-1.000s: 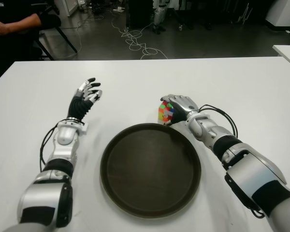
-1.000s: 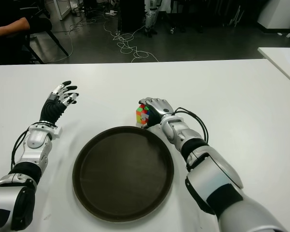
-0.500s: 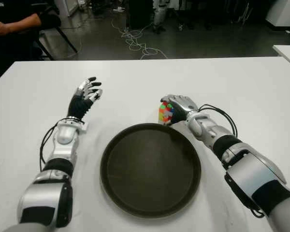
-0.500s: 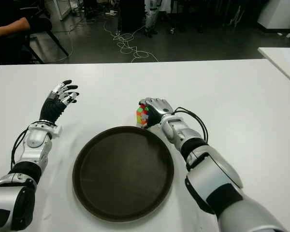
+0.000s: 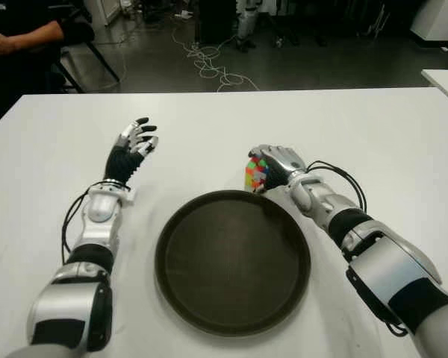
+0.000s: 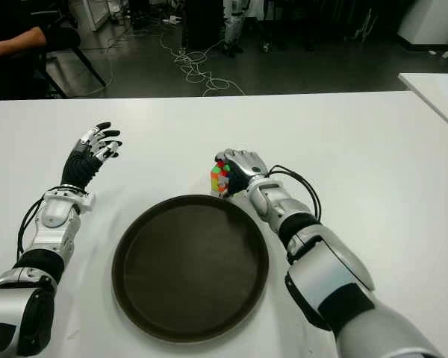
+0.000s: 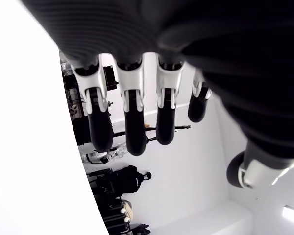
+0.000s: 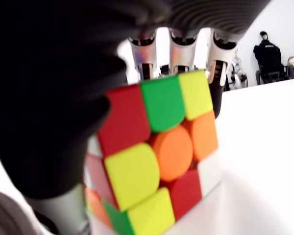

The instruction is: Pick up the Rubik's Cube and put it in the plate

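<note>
The right hand (image 5: 278, 162) grips the cube (image 5: 255, 173) on the surface (image 5: 373, 142) just beyond the plate (image 5: 232, 260), left hand (image 5: 134, 143) open; lifting low could catch the rim.

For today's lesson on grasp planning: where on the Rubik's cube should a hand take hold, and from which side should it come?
Grip the cube across two opposite flat faces, coming from its right side, away from the plate whose rim sits just in front. The right hand is already wrapped on it this way. The left hand shows open, to the plate's left.
</note>
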Robot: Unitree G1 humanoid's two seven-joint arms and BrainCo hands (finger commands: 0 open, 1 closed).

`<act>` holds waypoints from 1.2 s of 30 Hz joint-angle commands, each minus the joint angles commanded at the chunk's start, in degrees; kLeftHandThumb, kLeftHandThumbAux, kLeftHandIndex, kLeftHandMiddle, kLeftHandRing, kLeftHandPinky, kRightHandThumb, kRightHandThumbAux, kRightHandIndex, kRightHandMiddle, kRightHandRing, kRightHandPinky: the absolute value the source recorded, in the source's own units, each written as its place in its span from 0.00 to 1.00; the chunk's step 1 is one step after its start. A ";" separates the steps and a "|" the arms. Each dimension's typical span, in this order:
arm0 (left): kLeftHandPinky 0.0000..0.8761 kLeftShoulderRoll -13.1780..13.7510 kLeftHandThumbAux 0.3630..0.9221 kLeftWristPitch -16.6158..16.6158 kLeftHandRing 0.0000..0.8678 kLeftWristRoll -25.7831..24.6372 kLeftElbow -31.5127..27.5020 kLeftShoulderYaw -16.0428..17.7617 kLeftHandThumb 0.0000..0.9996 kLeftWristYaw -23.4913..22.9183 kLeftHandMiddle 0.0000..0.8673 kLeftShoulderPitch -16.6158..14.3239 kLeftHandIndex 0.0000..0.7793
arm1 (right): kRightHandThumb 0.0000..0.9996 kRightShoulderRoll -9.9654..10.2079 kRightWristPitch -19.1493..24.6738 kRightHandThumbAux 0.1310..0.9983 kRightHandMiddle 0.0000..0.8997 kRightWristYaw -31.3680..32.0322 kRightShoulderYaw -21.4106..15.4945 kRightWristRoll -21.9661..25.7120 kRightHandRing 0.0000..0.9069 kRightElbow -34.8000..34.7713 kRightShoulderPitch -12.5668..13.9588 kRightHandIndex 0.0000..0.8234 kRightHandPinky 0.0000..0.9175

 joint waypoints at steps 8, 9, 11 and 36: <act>0.34 -0.09 0.29 -0.12 0.29 -0.02 -0.13 0.01 0.03 0.05 0.26 0.04 0.18 | 0.76 0.12 -0.21 0.68 0.49 -2.97 -0.97 0.98 0.46 -0.02 0.18 0.44 0.51; 0.34 -0.11 0.29 -0.09 0.29 -0.04 -0.15 0.02 0.03 0.07 0.26 0.04 0.18 | 0.78 0.14 -0.23 0.67 0.51 -3.15 -1.11 1.09 0.47 -0.01 0.19 0.44 0.53; 0.34 -0.14 0.29 0.01 0.29 -0.11 -0.22 0.07 0.03 0.10 0.27 0.09 0.18 | 0.80 0.19 -0.22 0.66 0.53 -3.70 -1.45 1.32 0.49 0.01 0.22 0.45 0.55; 0.34 0.02 0.26 0.18 0.29 0.47 -0.32 -0.22 0.04 0.66 0.26 0.13 0.17 | 0.83 0.35 -1.10 0.65 0.53 -5.33 -3.28 1.42 0.52 0.21 0.61 0.47 0.57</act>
